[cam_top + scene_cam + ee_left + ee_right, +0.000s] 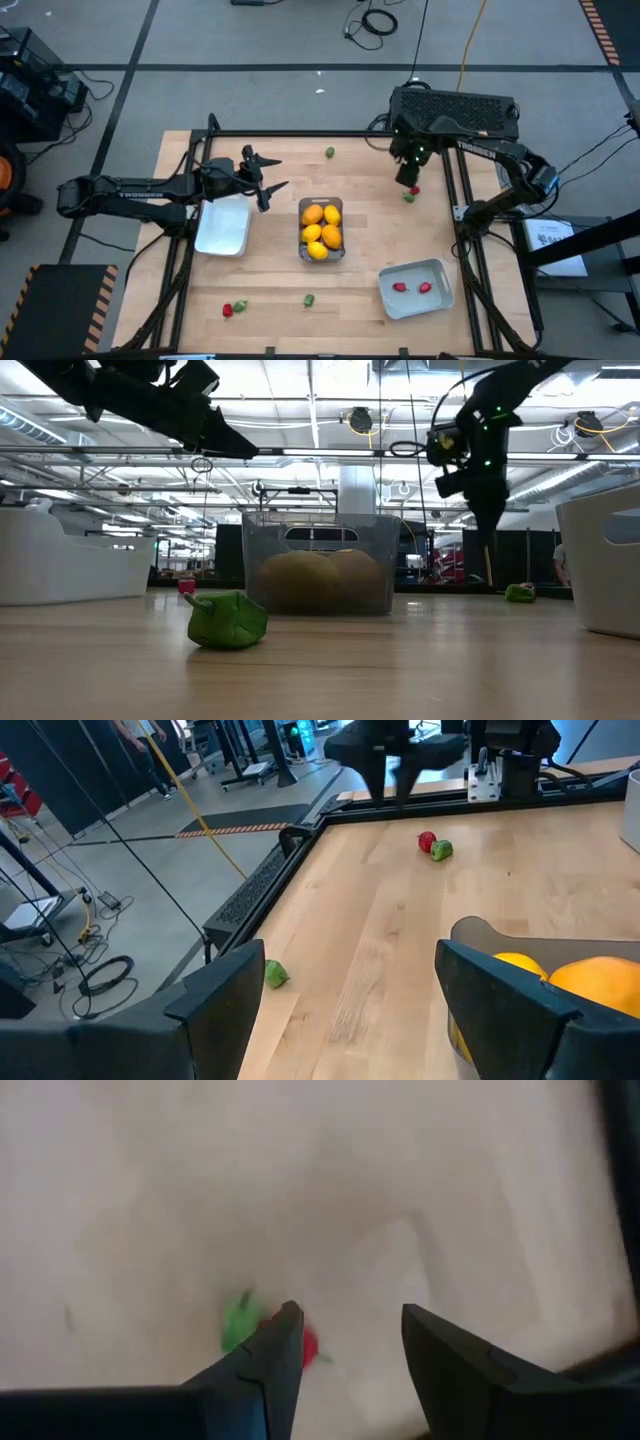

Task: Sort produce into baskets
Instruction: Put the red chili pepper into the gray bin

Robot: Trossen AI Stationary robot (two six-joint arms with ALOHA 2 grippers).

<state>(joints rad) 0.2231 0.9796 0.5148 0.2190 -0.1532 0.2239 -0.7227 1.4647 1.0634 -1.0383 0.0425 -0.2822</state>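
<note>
My right gripper (407, 178) is open and points down over the far right of the table. It stands just above a red piece (310, 1345) and a green piece (238, 1325), which lie side by side on the wood (411, 193). My left gripper (265, 180) is open and empty, held above the table between the white tray (222, 226) and the clear bin (321, 228), which holds several yellow and orange pieces. The grey-blue tray (440, 297) holds two red pieces.
Loose pieces lie on the table: a green one at the far edge (329, 152), a green one near the front (309, 298), and a red and green pair at the front left (233, 308). Dark frame rails run along the table's left and right sides.
</note>
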